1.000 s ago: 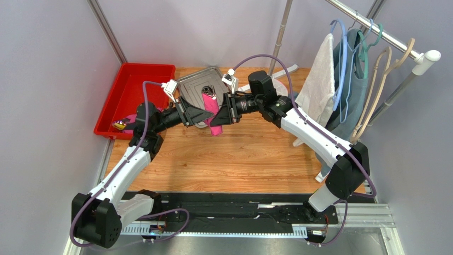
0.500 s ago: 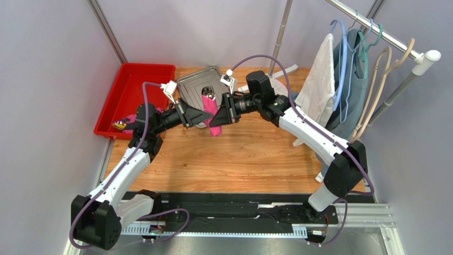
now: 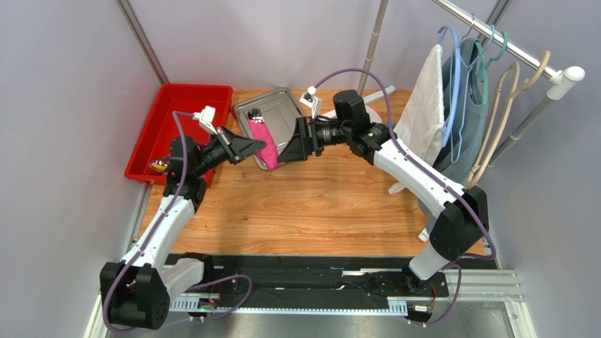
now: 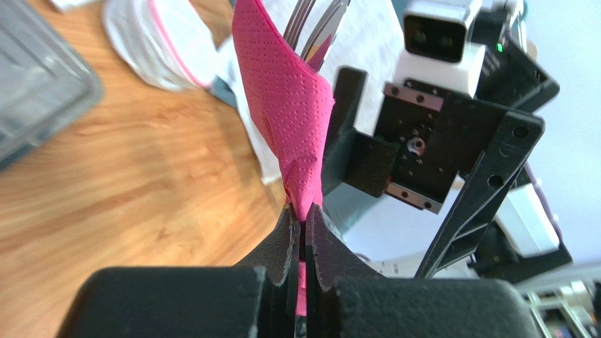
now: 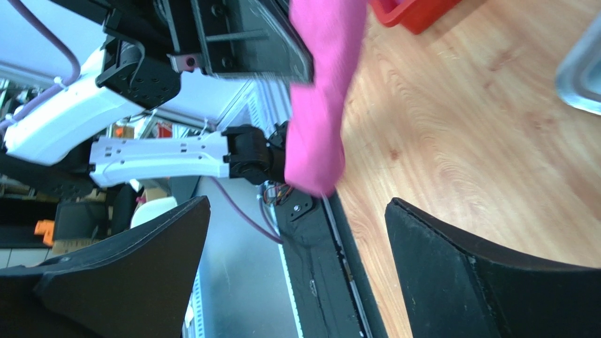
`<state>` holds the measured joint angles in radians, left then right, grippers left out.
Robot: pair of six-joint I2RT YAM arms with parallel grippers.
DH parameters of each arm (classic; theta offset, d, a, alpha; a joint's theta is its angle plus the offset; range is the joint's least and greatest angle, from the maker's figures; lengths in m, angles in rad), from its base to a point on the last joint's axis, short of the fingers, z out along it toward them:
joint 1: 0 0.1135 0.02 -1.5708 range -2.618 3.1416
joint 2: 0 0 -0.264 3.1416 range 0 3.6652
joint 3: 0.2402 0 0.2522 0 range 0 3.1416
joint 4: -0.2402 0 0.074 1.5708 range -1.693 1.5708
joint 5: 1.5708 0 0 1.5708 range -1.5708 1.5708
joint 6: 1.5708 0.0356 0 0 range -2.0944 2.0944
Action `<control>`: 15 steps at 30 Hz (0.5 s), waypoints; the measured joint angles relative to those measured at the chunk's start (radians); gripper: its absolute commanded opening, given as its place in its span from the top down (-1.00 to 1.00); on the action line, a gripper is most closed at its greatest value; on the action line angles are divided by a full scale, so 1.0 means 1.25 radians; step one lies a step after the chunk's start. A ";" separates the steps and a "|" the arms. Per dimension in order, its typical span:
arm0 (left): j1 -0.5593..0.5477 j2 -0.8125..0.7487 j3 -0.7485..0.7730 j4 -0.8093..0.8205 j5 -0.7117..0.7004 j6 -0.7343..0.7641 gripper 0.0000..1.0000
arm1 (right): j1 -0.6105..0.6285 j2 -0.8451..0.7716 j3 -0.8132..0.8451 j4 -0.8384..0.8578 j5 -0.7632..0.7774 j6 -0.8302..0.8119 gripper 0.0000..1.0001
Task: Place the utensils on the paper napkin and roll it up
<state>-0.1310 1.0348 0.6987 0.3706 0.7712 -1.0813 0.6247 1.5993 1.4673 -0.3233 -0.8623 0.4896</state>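
Note:
The paper napkin is rolled into a pink tube and hangs in the air above the near edge of the steel tray. My left gripper is shut on the napkin's lower end, its fingertips pinched tight around the paper. Silver ends of the utensils stick out of the roll's top. My right gripper stands wide open just right of the roll. In the right wrist view the napkin hangs ahead of the right gripper, touching neither finger.
A red bin with a small object sits at the back left. A clothes rack with a white towel and hangers stands at the right. A plastic bag lies on the wooden table.
The right gripper has opened and let go of the roll. The left gripper has shut on the roll and carried it left and back, over the tray's edge.

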 measured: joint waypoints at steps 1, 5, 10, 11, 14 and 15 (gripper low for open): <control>0.020 0.001 0.000 0.000 -0.005 -0.002 1.00 | -0.007 0.000 0.000 0.000 0.004 0.000 -1.00; 0.119 0.013 0.000 -0.006 -0.033 -0.001 1.00 | -0.028 0.000 0.000 -0.002 0.022 -0.001 -1.00; 0.261 0.084 0.042 -0.073 -0.097 0.040 1.00 | -0.036 0.000 0.000 -0.005 0.035 -0.004 -1.00; 0.281 0.103 0.061 -0.093 -0.110 0.053 1.00 | -0.036 0.001 0.000 -0.006 0.034 -0.004 -1.00; 0.336 0.148 0.103 -0.119 -0.155 0.097 1.00 | -0.036 0.007 0.000 -0.008 0.034 -0.006 -1.00; 0.351 0.160 0.113 -0.121 -0.167 0.107 1.00 | -0.036 0.012 0.000 -0.008 0.034 -0.006 -1.00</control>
<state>0.3077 1.2350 0.8398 0.2195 0.5621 -0.9474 0.5800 1.6138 1.4673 -0.3328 -0.8196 0.4816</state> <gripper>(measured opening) 0.017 0.998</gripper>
